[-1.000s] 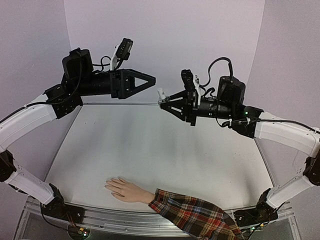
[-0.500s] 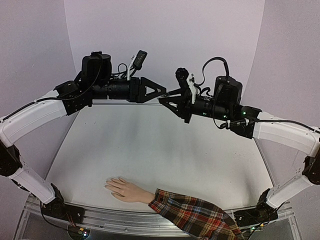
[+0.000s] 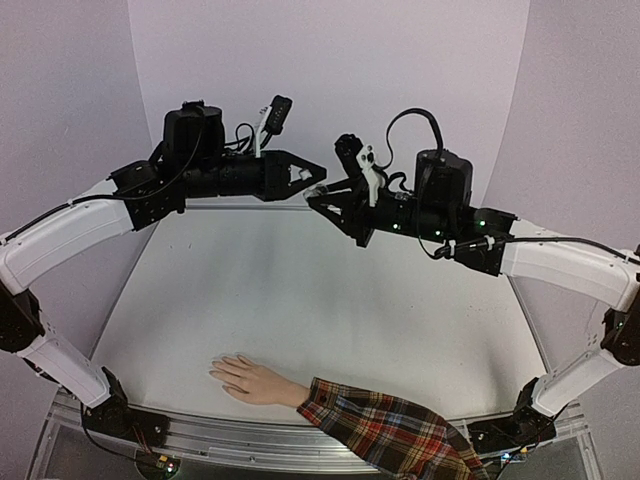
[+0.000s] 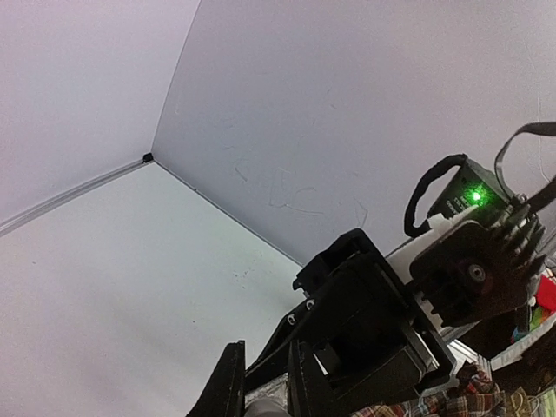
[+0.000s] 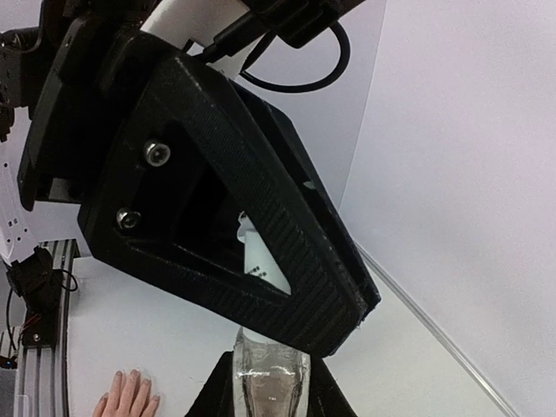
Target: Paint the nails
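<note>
High above the table my two grippers meet tip to tip. My right gripper (image 3: pixel 312 201) is shut on a small clear bottle (image 5: pixel 269 382). My left gripper (image 3: pixel 317 188) is shut on the bottle's white cap (image 5: pixel 261 254), which shows as a pale edge between its fingers (image 4: pixel 229 393) in the left wrist view. The beige mannequin hand (image 3: pixel 255 381) lies palm down near the table's front edge, fingers pointing left, with a red plaid sleeve (image 3: pixel 390 431). Its pale nails (image 3: pixel 216 373) are tiny here. The hand (image 5: pixel 130 396) also shows at the bottom left of the right wrist view, far below both grippers.
The white table (image 3: pixel 320 290) is walled by pale panels at the back and sides. An aluminium rail (image 3: pixel 200 432) runs along the near edge by the arm bases. The sleeve hangs over that rail at the front right.
My left gripper swung right to meet the right one, then closed from wide open onto the bottle's cap. The right gripper shifted slightly left, keeping its hold on the bottle. The hand stayed put.
</note>
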Controlling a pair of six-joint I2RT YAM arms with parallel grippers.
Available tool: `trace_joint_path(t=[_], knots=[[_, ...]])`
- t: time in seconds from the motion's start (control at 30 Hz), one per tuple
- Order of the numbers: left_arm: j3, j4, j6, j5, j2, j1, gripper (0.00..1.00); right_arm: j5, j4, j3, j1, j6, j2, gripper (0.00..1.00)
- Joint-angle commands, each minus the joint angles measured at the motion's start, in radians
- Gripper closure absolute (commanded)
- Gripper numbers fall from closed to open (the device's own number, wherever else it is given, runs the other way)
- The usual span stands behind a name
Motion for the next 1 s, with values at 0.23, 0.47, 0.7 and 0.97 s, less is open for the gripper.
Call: trace_joint_path(t=[0.23, 0.47, 0.7, 0.97], knots=[[-0.002, 0.367, -0.046, 0.9, 0.003, -0.03, 1.0, -1.018, 0.672, 0.105, -0.05, 0.686, 0.113, 1.0], [-0.051, 0.589, -0.233, 1.008, 0.003, -0.03, 1.0, -0.995, 0.746, 0.067, -0.058, 0.712, 0.111, 1.0], [-0.059, 0.325, -0.101, 0.749, -0.097, 0.017, 0.32, -0.817, 0.714, -0.055, -0.102, 0.576, 0.034, 1.0], [-0.088, 0.11, -0.089, -0.012, -0.194, 0.03, 0.21, -0.136, 0.302, -0.13, -0.056, 0.141, -0.078, 1.0]])
